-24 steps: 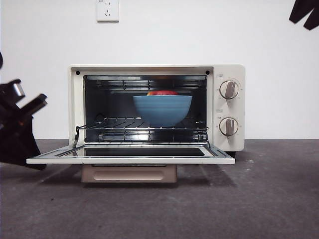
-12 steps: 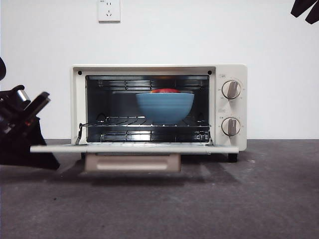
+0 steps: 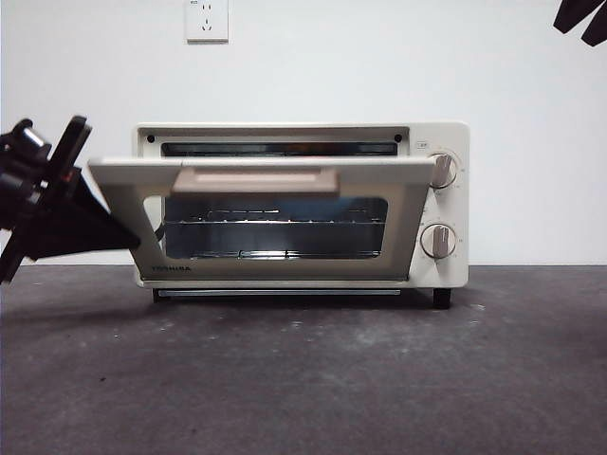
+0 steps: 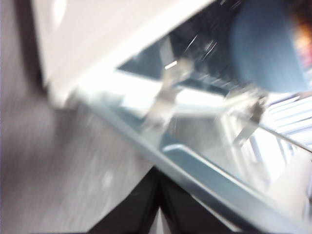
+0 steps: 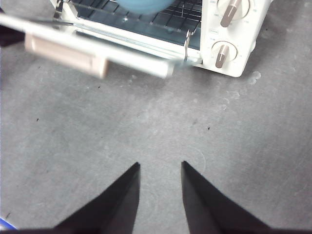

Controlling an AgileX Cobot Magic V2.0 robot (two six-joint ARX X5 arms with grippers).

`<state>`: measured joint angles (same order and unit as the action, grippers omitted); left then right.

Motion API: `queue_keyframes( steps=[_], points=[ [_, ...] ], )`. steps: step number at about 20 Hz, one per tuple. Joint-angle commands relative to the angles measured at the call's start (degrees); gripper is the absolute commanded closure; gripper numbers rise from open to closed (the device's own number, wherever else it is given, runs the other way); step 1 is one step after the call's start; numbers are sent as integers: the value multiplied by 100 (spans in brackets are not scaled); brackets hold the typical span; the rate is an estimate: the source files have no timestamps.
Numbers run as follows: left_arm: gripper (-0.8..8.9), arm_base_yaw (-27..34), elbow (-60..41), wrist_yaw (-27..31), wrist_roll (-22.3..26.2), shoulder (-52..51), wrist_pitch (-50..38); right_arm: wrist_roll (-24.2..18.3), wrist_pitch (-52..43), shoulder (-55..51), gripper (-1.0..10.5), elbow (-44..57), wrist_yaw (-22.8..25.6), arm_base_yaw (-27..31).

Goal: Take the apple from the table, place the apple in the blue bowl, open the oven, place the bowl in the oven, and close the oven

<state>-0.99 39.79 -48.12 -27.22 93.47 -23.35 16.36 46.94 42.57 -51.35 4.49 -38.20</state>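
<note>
The cream oven (image 3: 436, 133) stands on the table (image 3: 379, 379) with its glass door (image 3: 275, 227) swung about halfway up, leaning outward at the beige handle (image 3: 256, 180). The door hides the blue bowl in the front view. The blurred left wrist view shows the blue bowl (image 4: 265, 44) on the rack, with a red-orange smear of the apple (image 4: 303, 44) at its edge. My left gripper (image 3: 47, 142) is at the door's left side, and its shut jaws (image 4: 158, 185) sit just under the door's edge. My right gripper (image 5: 159, 165) hangs open over bare table.
A wall socket (image 3: 207, 19) is on the white wall behind the oven. Two grey knobs (image 3: 436, 204) are on the oven's right panel. The right arm shows only as a black tip (image 3: 580, 19) at the top right corner.
The oven door has swung up from lying flat open to about halfway up. My left gripper rose with it at the door's left side. The bowl and apple are now behind the glass.
</note>
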Motion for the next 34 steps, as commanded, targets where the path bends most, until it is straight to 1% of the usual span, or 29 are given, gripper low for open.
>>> queue_keyframes(
  steps=[1, 4, 8, 11, 14, 16, 17, 19, 21, 23, 26, 27, 29, 32, 34],
  points=[
    [807, 13, 98, 44, -387, 50, -608, 109, -39, 28, 811, -44, 11, -46],
    [807, 31, 98, 229, -542, 50, -992, 122, -39, 28, 811, -44, 11, -46],
    [807, 35, 98, 216, -546, 31, -979, 118, -48, 35, 811, -44, 13, -46],
    [807, 2, 98, 216, -446, -256, -601, 59, -66, 39, 811, -44, 11, -46],
    [806, -74, 98, 273, -42, -881, 98, -85, -177, 39, 811, -39, 11, -46],
    [806, -208, 98, 699, 413, -1447, 846, -177, -372, 39, 811, -37, 9, -46],
    [806, -304, 98, 990, 708, -1812, 1307, -232, -509, 39, 811, -35, 11, -46],
    [806, -516, 101, 1493, 1126, -2485, 2081, -352, -822, 39, 811, -7, 7, -48],
    [806, -752, 98, 1902, 1274, -3152, 2649, -450, -1246, 39, 811, 138, -2, -46],
    [806, -988, 101, 2308, 1342, -3792, 3032, -485, -1803, 37, 811, 476, -103, -46],
    [806, -1329, 101, 2992, 1495, -4607, 3620, -509, -2905, 31, 821, 1180, -481, -48],
    [806, -1438, 101, 3237, 1604, -4841, 3869, -509, -3403, 28, 867, 1432, -601, -48],
    [806, -1545, 101, 3421, 1714, -5064, 4133, -509, -4015, 31, 951, 1716, -605, -48],
    [806, -1602, 101, 3447, 1733, -5257, 4321, -503, -4522, 42, 942, 1956, -551, -46],
    [806, -1602, 101, 3447, 1733, -5320, 4343, -507, -4647, 42, 942, 2024, -555, -46]
  ],
)
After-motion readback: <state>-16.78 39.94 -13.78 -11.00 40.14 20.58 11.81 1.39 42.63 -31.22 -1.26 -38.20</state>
